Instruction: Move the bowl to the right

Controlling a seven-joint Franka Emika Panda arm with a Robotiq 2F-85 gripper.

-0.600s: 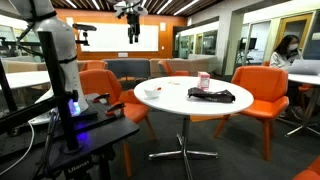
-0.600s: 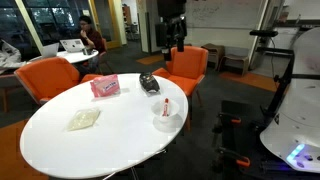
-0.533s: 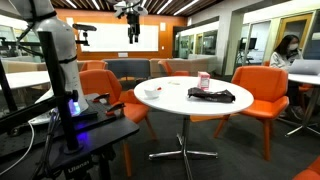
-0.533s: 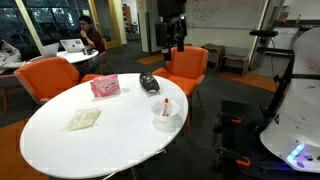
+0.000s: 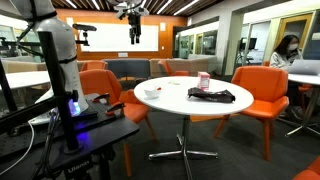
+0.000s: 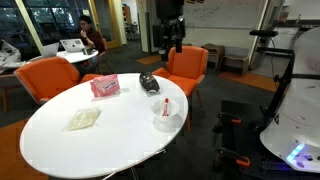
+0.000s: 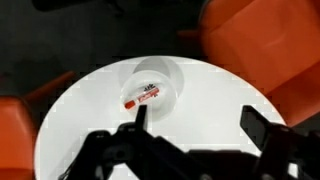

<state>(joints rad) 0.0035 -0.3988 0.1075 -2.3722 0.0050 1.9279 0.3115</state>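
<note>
The bowl (image 5: 152,92) is small, shallow and white, and stands near the table edge on the robot's side. It also shows in an exterior view (image 6: 166,117) and in the wrist view (image 7: 155,84). A reddish, marker-like item lies in it. My gripper (image 5: 133,35) hangs high above the table, open and empty, and also shows in an exterior view (image 6: 170,42). In the wrist view its fingers (image 7: 198,125) spread wide, and the bowl lies far below, near one fingertip.
On the round white table (image 5: 180,108) stand a pink-and-white box (image 5: 204,80) and a flat black object (image 5: 214,95). A pale flat packet (image 6: 84,119) lies there too. Orange chairs (image 5: 262,92) ring the table. A person sits at a far desk (image 6: 90,38).
The gripper has shifted very slightly high above the table. Nothing on the table has moved.
</note>
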